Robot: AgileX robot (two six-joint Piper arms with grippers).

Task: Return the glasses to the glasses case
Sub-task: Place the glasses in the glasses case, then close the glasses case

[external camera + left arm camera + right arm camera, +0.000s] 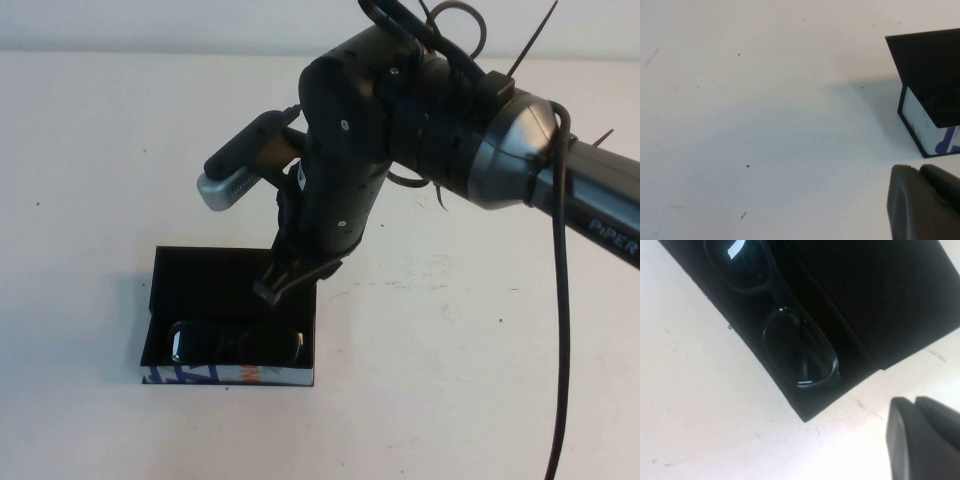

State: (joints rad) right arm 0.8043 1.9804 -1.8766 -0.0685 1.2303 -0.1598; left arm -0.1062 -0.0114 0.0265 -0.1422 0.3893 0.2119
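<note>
The glasses case (225, 375) is a black box lying open on the white table, its flap lid (215, 275) laid back and its printed white, blue and orange edge at the front. The dark-framed glasses (235, 343) lie inside it, lenses up; they also show in the right wrist view (800, 352). My right gripper (275, 290) hangs just above the case's right rear part, shut and empty (912, 402). My left gripper (917, 169) is shut and empty, low over the table beside the case (920, 120); it is out of the high view.
The right arm (450, 130) reaches in from the right with a black cable (562, 300) hanging below it. White table (100, 150) lies around the case on all sides.
</note>
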